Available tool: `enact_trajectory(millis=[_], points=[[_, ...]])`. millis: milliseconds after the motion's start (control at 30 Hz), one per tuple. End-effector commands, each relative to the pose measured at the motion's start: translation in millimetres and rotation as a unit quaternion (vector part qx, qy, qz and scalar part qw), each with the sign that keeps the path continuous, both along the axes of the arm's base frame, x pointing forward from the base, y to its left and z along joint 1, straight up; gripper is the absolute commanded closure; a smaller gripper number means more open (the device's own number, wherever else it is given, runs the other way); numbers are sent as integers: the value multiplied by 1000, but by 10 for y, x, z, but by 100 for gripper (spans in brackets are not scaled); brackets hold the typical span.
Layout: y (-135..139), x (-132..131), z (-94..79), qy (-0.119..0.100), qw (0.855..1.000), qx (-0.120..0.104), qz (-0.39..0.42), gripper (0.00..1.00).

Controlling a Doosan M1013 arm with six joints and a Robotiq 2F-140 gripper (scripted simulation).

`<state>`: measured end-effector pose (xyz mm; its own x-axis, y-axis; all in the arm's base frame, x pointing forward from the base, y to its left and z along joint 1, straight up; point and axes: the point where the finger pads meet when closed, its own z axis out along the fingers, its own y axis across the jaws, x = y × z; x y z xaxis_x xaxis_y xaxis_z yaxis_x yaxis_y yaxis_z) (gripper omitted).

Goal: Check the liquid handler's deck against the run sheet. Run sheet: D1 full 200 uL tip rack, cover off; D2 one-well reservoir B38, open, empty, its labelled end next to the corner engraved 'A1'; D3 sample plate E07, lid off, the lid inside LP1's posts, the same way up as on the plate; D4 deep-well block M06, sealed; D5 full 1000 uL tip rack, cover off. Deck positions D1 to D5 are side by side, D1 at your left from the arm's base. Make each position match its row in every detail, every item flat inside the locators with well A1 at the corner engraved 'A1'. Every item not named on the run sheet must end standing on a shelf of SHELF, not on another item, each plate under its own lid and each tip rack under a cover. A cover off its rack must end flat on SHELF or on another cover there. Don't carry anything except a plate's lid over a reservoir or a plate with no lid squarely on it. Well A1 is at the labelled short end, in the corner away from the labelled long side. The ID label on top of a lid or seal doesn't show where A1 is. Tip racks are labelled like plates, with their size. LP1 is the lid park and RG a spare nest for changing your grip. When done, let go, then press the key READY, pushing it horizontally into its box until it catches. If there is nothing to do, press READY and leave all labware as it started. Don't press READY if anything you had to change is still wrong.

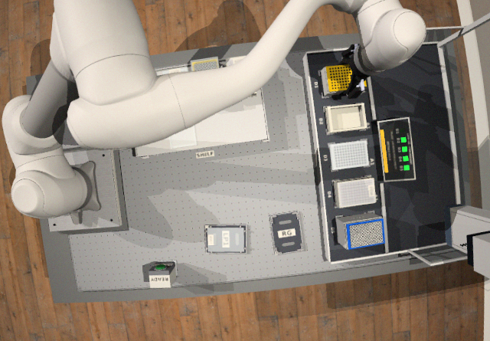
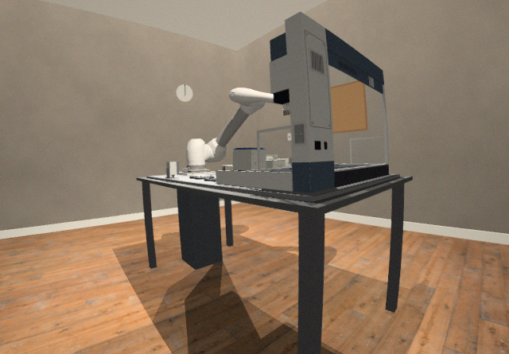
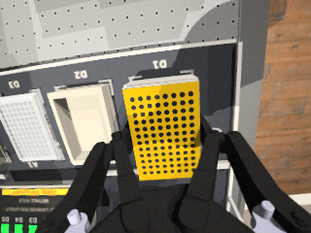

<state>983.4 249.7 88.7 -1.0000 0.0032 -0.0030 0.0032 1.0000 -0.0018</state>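
Observation:
A yellow 200 uL tip rack [image 1: 337, 77] with its cover off is at D1, and in the wrist view [image 3: 162, 131] it looks slightly skewed against the deck. My gripper [image 1: 348, 77] is shut on this rack, with a finger on each long side [image 3: 165, 141]. At D2 is an open, empty cream reservoir [image 1: 345, 118]. D3 holds an unlidded white plate [image 1: 348, 155]. D4 holds a block with a white top [image 1: 354, 191]. D5 holds a blue-rimmed tip rack [image 1: 362, 232]. A lid lies inside LP1 [image 1: 225, 238].
SHELF [image 1: 205, 131] is partly hidden under my arm, and a yellow-rimmed rack [image 1: 204, 64] stands behind it. The RG nest [image 1: 286, 233] and the READY key [image 1: 159, 273] are near the front edge. The status panel [image 1: 395, 154] and the handler's frame border the deck.

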Motion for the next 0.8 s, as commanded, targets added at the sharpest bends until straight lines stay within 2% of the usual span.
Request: enact_trajectory(millis=[0,767], points=[[3,4,55,-1,1000,0,0,90],[3,2,371,-1,1000,0,0,90]])
